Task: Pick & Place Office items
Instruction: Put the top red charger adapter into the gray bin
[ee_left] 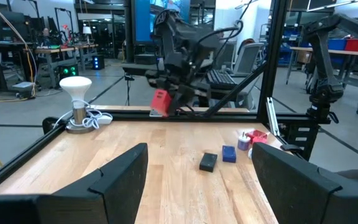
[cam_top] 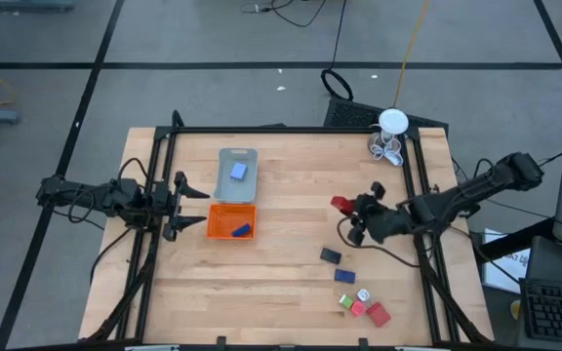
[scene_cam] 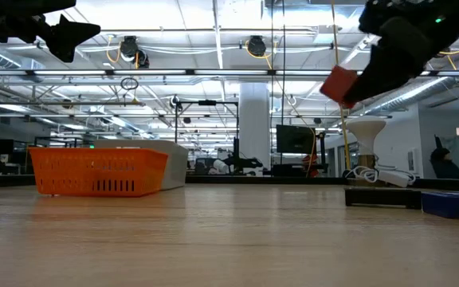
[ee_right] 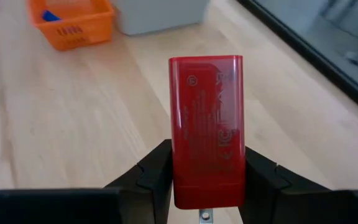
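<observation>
Left gripper (cam_top: 195,203): at centre-left of the high view, just left of the orange tray (cam_top: 215,230), fingers spread and holding nothing. Hazard: it stands close to both trays, so an incoming arm may strike it at the drop point.

Orange tray and grey tray (cam_top: 225,157): each already contains a blue item. Hazard: a release made too high or off-centre may bounce a piece off a rim.

Right gripper (cam_top: 351,207): right of centre in the high view, raised off the table (cam_top: 281,283), clenched on the red block (ee_right: 206,127). In the right wrist view the fingers clamp only the block's lower end; most of it projects forward. Hazard: under a fast swing the block may pivot or slip out.

Remaining items: the black piece (cam_top: 331,256), the blue piece (cam_top: 344,276) and a small cluster (cam_top: 364,306) lie on the table at lower right. Hazard: a low return pass may scatter them.
</observation>
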You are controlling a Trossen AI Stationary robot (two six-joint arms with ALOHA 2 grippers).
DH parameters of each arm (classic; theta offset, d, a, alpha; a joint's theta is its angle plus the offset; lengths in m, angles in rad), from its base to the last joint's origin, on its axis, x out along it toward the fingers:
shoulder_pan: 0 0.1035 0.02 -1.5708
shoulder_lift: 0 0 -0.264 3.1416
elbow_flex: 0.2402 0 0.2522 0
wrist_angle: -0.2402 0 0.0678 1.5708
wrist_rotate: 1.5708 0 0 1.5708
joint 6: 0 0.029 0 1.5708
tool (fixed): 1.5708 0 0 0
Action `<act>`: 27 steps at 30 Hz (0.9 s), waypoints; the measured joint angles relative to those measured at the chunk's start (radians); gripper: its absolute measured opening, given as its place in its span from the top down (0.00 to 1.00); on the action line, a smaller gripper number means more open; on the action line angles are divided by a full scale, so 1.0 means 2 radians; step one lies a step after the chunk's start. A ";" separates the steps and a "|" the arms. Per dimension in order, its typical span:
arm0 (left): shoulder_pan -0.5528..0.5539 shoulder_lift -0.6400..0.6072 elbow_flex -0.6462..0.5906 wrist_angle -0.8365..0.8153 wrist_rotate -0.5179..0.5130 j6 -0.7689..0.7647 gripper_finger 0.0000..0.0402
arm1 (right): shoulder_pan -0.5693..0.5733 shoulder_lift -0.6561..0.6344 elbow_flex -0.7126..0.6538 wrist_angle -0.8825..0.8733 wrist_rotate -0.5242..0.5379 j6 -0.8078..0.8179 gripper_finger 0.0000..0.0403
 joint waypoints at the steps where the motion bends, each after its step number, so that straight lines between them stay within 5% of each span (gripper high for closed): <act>1: 0.000 0.000 0.000 0.000 0.000 0.000 0.27 | -0.016 0.000 -0.009 0.033 -0.019 -0.023 0.69; 11: 0.000 0.000 0.000 0.056 0.001 -0.008 0.27 | -0.147 -0.013 -0.078 0.268 -0.197 -0.172 0.69; 20: 0.000 0.014 0.000 0.084 0.000 0.001 0.27 | -0.189 -0.021 -0.117 0.378 -0.350 -0.208 0.69; 27: 0.000 0.093 0.000 0.240 0.000 -0.004 0.27 | -0.188 -0.020 -0.147 0.428 -0.366 -0.193 0.69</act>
